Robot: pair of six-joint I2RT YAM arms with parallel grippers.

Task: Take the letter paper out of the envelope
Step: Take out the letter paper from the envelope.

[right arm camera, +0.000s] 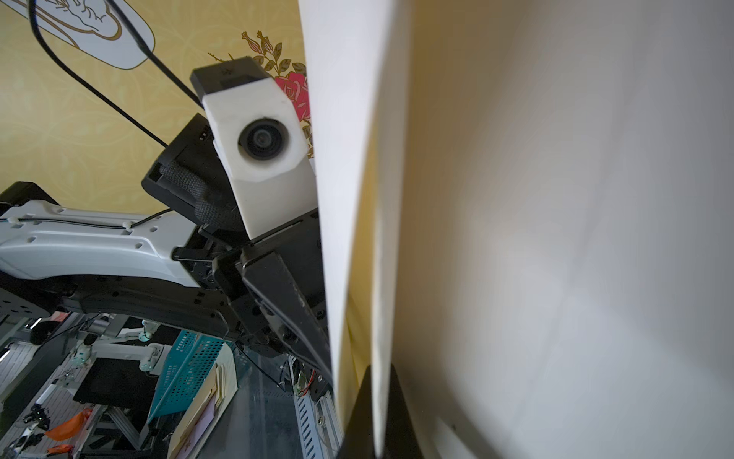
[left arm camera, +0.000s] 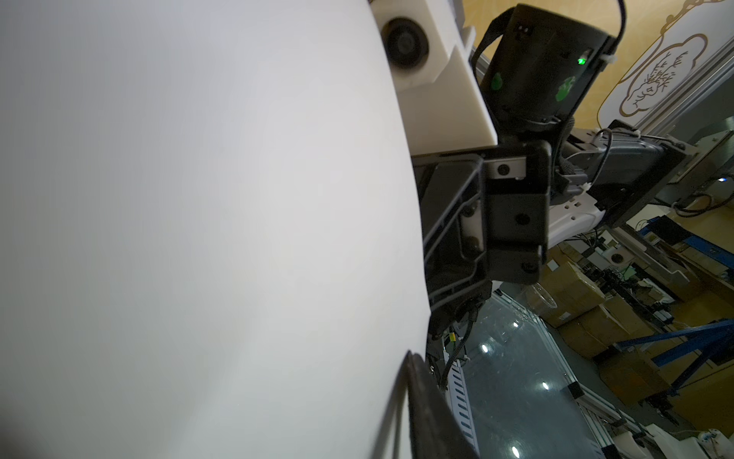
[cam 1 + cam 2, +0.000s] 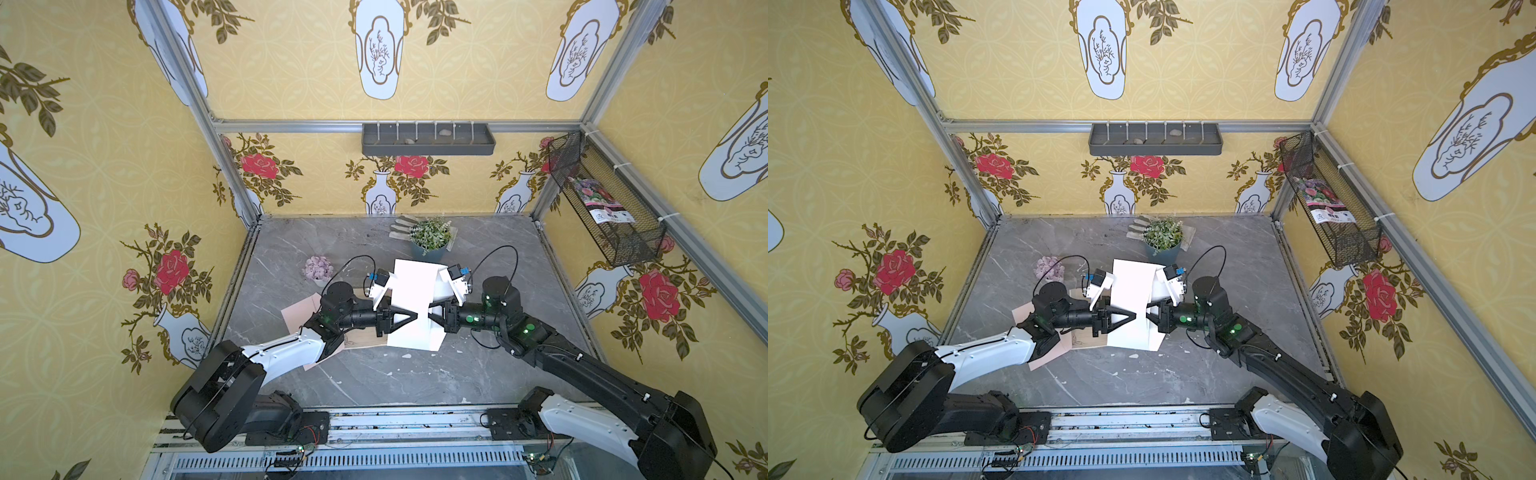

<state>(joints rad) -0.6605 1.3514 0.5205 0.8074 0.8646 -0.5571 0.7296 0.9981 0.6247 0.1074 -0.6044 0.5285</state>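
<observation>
No legible text anywhere; packet label (image 3: 609, 216) in mesh basket (image 3: 636, 249) too small.

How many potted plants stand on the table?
2: a green leafy plant at the back of the table, and a purple-flowered plant nearer the left arm. The white paper may hide more.

The grey, stone-look desk (image 3: 478, 374) is carrying a few things. At the far edge a green plant (image 3: 430, 235) is standing in a blue pot. Grey gloves (image 3: 400, 227) are lying just behind it, partly hiding. A small pot of purple flowers (image 3: 318, 268) is sitting alone, toward the left. A pink envelope (image 3: 296, 312) is lying flat on the left side, and only part of it is showing. A tan flat piece (image 3: 361, 337) with a little drawing is lying right against it. Tiny white bits (image 3: 406, 356) are lying on the bare desk.
</observation>
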